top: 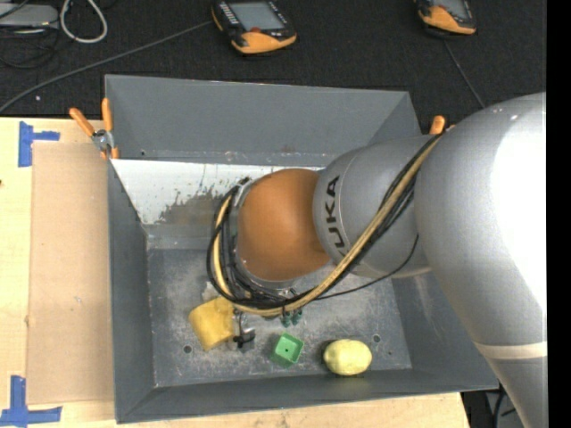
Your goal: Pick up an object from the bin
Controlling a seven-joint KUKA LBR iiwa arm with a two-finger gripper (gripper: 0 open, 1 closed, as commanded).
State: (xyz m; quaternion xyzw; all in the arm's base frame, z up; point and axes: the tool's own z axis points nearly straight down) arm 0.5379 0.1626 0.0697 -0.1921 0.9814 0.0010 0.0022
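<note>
— Where is the gripper point(241, 335)?
— Low in the bin point(134, 266), near the front wall, just at the right edge of a yellow chunk point(211, 324). Whether it is apart or together, I cannot tell.
— Which way does the chunk point?
— It is a blunt lump, and its long axis is unclear.
— The count?
— Three things. One yellow chunk, one green cube point(286, 350) and one lemon point(347, 357) lie in a row along the front, left to right.
</note>
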